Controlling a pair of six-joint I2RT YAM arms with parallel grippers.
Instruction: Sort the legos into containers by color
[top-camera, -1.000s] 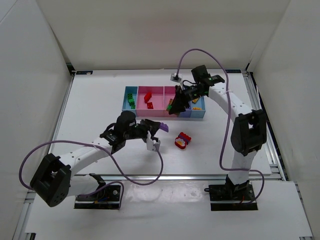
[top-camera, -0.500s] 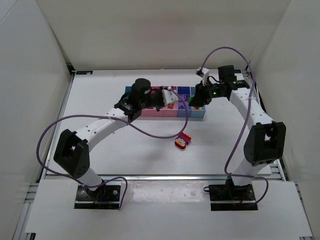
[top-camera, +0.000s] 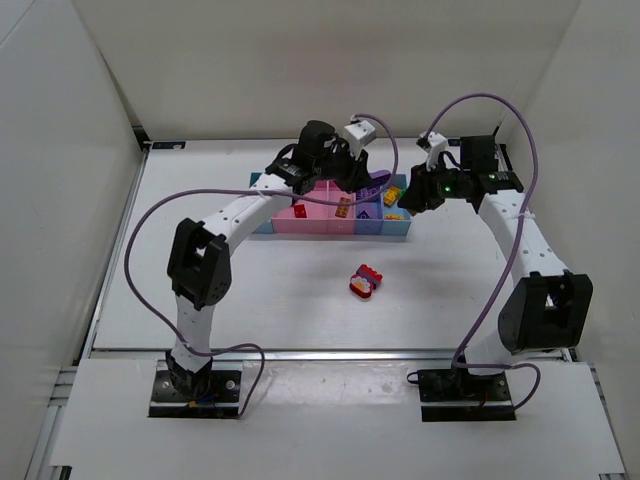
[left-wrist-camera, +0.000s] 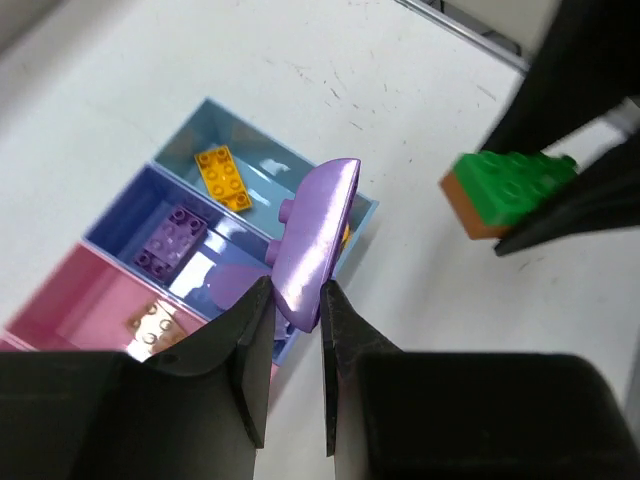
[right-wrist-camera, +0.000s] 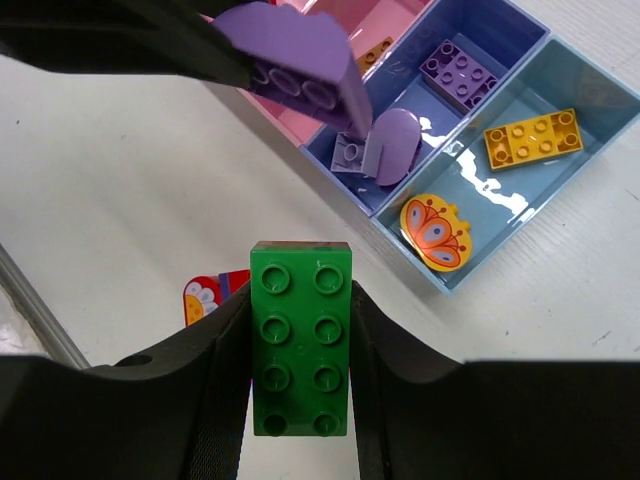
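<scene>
Your left gripper (left-wrist-camera: 295, 300) pinches a purple piece (left-wrist-camera: 315, 235) above the bins (top-camera: 310, 230). Your right gripper (right-wrist-camera: 300, 290) clamps a green brick (right-wrist-camera: 300, 340) beside them. Several are sorted; a red piece (top-camera: 366, 282) lies on the table (top-camera: 250, 300).

Bright, even light is falling from overhead, washing the white table (top-camera: 250, 290) and the walls nearly flat. Shadows beneath the arms are showing faint and soft-edged. White glare is streaking the glossy floor of the light blue bin (right-wrist-camera: 575, 165), and a sheen is running along the purple piece (left-wrist-camera: 315, 225). The fingers (left-wrist-camera: 245, 370) of the left gripper (left-wrist-camera: 297, 305) are looking dark and blurred close to the lens, while the green brick (right-wrist-camera: 300, 340) is showing sharp.
</scene>
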